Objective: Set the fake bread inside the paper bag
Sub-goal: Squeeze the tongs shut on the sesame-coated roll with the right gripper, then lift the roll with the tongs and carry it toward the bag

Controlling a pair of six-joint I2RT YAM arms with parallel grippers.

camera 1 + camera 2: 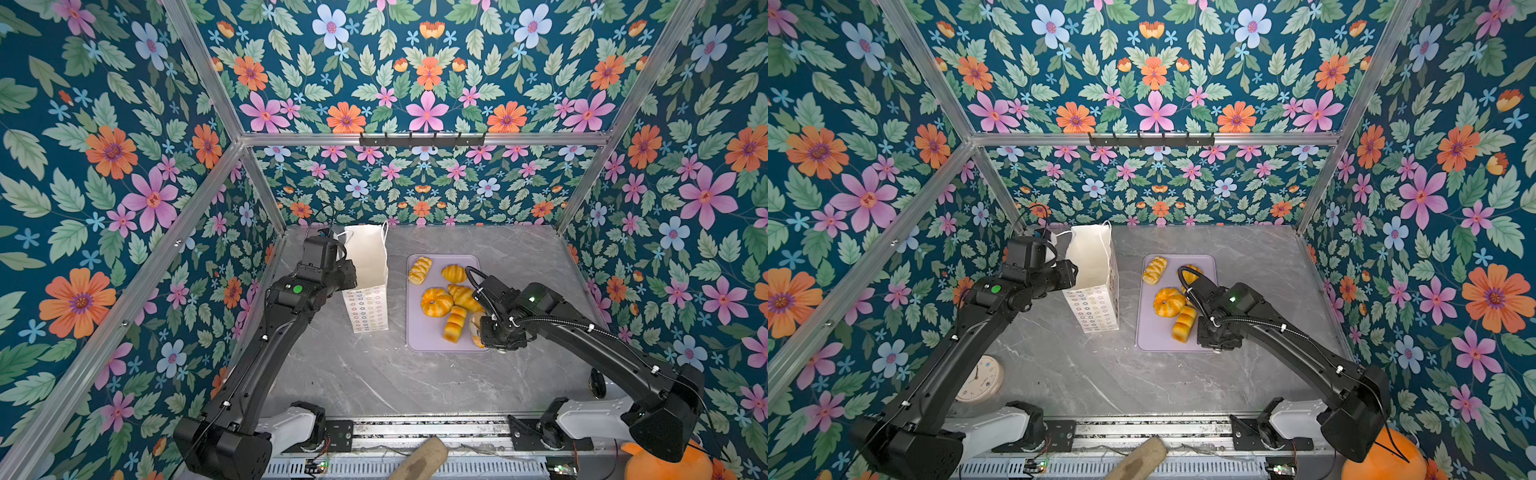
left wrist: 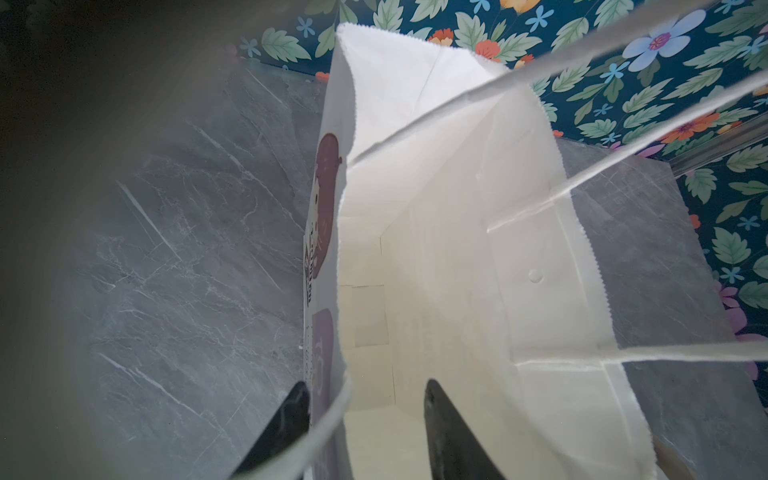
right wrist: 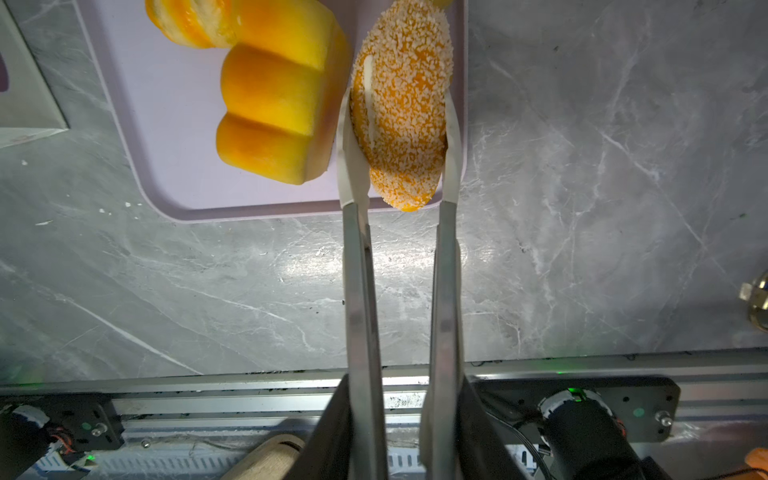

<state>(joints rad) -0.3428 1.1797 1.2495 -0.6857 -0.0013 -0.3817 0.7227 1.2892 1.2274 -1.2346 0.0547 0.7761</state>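
Slim grey right pincer (image 3: 398,94) tight on gritty seeded oval roll (image 3: 403,62).

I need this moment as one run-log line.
left pincer: open, astride paper bag rim | right pincer: tongs gripping seeded roll | paper bag: empty

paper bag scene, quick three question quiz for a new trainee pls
1. True or false: the paper bag already holds a pastry.
2. What do the tongs pinch? A) segmented loaf B) seeded roll C) croissant
3. Fill in: in the left wrist view, the left gripper has one finger inside the bag wall and one ____ it.
Key: 1 false; 2 B; 3 outside.
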